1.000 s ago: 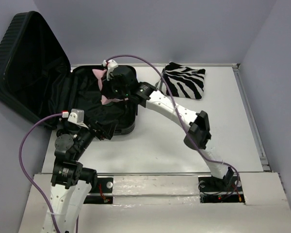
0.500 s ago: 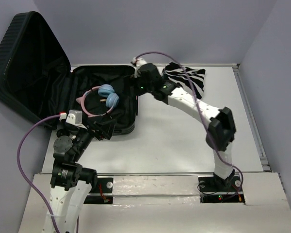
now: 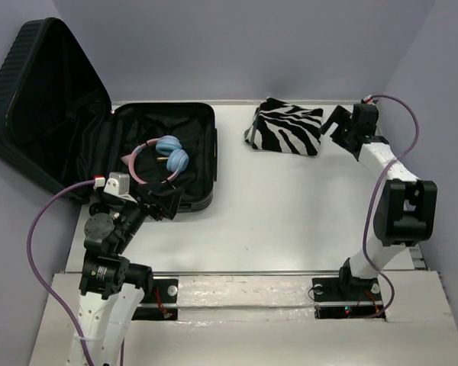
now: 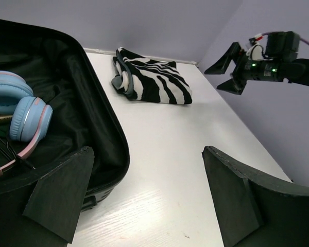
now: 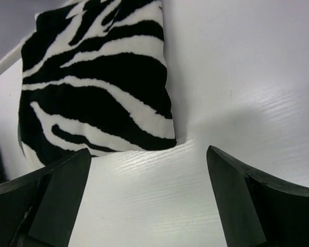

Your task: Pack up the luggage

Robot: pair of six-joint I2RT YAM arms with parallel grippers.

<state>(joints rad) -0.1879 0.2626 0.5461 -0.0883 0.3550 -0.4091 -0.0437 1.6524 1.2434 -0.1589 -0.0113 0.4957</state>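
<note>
The black ribbed luggage (image 3: 38, 99) lies open at the far left, its lid leaning back against the wall. Blue and pink headphones (image 3: 164, 155) lie on its black lining, also in the left wrist view (image 4: 18, 116). A zebra-striped folded cloth (image 3: 288, 126) lies on the table at the back, right of the luggage (image 4: 98, 134). My right gripper (image 3: 337, 123) is open and empty, just right of the cloth (image 5: 92, 87). My left gripper (image 3: 164, 206) is open and empty at the luggage's near right corner.
The white table (image 3: 290, 213) runs from the luggage to a rail on the right side. Purple walls close in the back and both sides. The right gripper (image 4: 227, 69) shows in the left wrist view, hovering by the right wall.
My right gripper let go of the headphones inside the luggage and swung right across the table to the far side of the zebra cloth. The left arm has not moved.
</note>
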